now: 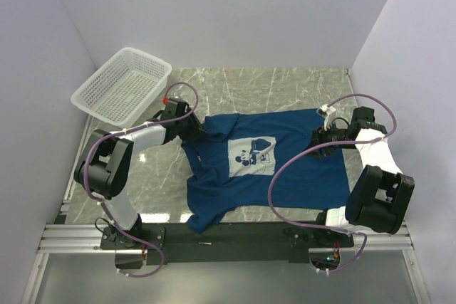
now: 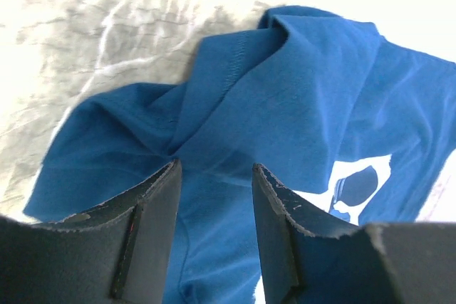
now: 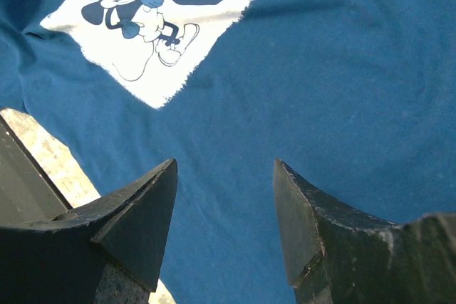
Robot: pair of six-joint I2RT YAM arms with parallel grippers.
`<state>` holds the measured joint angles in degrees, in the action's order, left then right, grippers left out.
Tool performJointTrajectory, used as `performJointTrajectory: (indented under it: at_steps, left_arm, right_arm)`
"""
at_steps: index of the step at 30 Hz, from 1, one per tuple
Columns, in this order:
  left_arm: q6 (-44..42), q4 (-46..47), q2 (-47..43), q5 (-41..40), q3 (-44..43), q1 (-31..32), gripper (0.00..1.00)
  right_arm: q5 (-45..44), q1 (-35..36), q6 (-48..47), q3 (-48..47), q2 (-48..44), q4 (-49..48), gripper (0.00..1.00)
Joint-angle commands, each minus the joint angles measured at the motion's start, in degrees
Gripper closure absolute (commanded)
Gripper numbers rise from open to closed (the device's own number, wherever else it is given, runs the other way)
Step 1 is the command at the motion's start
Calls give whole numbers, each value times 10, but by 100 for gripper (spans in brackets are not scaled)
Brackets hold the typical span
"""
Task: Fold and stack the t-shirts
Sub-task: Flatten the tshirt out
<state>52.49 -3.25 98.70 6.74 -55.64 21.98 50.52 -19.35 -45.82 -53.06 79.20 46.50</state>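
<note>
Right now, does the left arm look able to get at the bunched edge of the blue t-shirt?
Probably yes. The left gripper is open right at the bunched edge of the t-shirt, and nothing lies between them.

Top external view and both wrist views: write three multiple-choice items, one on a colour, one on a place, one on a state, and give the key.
1. What colour is the t-shirt?
A. red
B. dark blue
C. yellow

2. Where is the white mesh basket?
A. at the far left corner of the table
B. on top of the t-shirt
C. between the two arm bases

3. How does the left claw stand?
A. shut on the basket
B. open over bunched fabric
C. out of every view

Key:
1 B, blue cloth shows in all three views.
2 A, the basket sits far left, apart from the t-shirt.
3 B, its jaws stand apart with rumpled t-shirt fabric showing between them.
</note>
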Motion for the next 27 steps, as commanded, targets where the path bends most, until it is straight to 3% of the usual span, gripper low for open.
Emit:
performJointTrajectory:
  at_steps: [1,11,17,20,24,27]
  left_arm:
    - [-18,-10,-35,-24,-18,1,50]
    - [-20,-8,4,-16,-35,1,50]
    - [-29,-12,17,-19,-62,0,69]
    - [-39,-24,26,-22,-82,-1,72]
    - [-51,-26,39,-6,-99,-4,87]
    - [-63,-34,43,-1,-112,-5,89]
  right_arm:
    - [9,3,6,-6,-8,-10,37]
    - [6,3,6,-6,-12,-9,37]
    - [6,3,6,-6,-10,-9,37]
    - [5,3,6,-6,-9,-9,37]
    - [6,3,6,-7,-11,-7,37]
    - [5,3,5,-7,-12,-6,37]
